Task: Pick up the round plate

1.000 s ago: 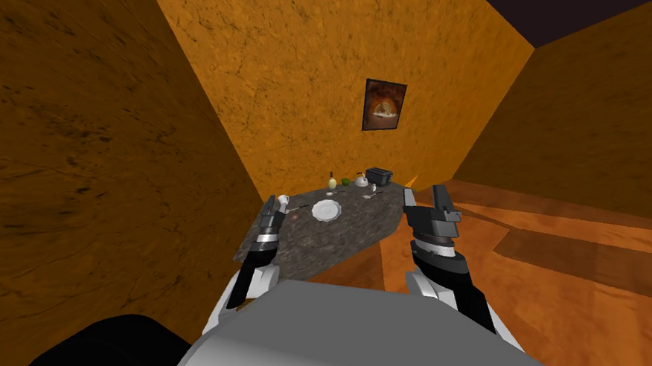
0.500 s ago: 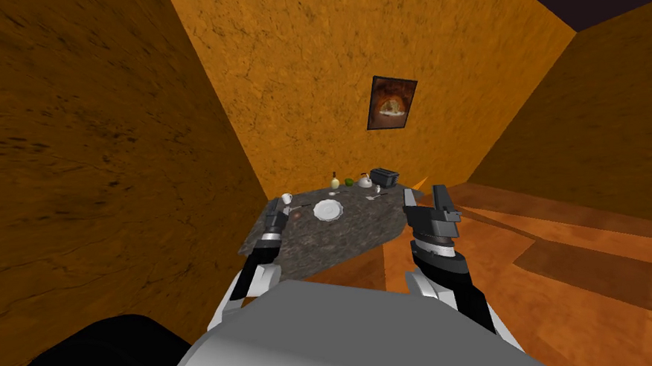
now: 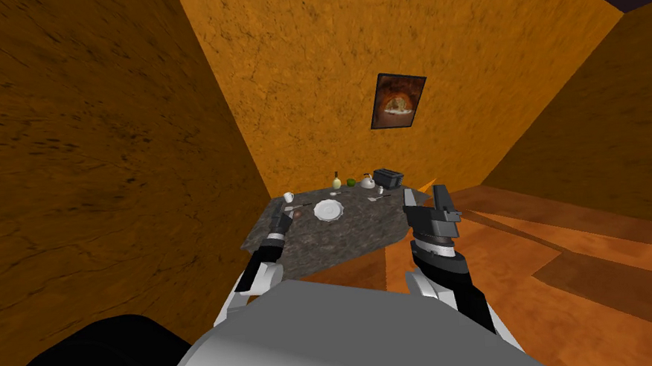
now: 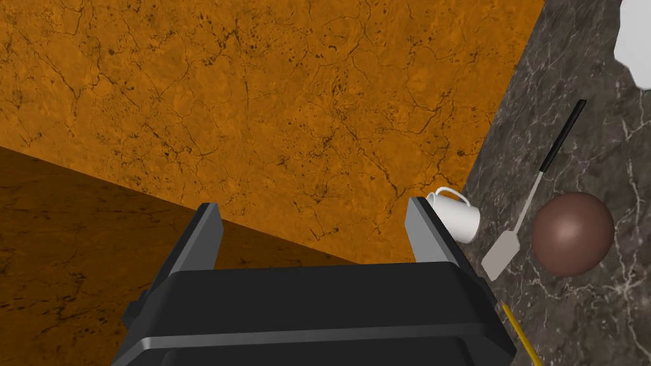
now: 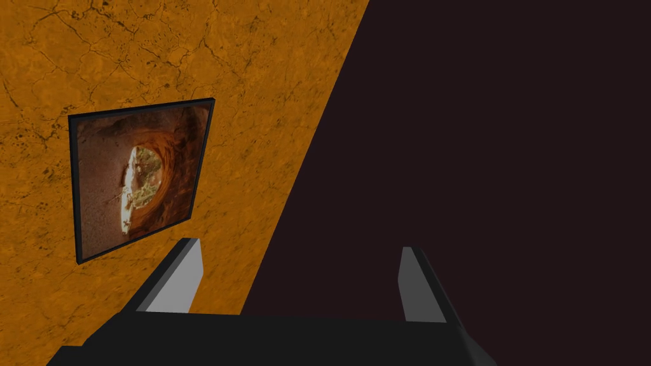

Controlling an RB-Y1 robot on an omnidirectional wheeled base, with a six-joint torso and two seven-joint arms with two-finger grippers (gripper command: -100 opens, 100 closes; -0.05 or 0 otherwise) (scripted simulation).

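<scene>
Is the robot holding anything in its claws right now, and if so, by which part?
Nothing is held. The left gripper and right gripper are both open and empty; the round plate lies on the table.

The table top is bare on the near side of the plate, so a hand could come in from there. Between the left gripper and the plate lie a spatula and a brown ball. A mug stands at the table edge by the wall, which is close on that side. A bottle, a kettle and a black box stand well behind the plate.
</scene>
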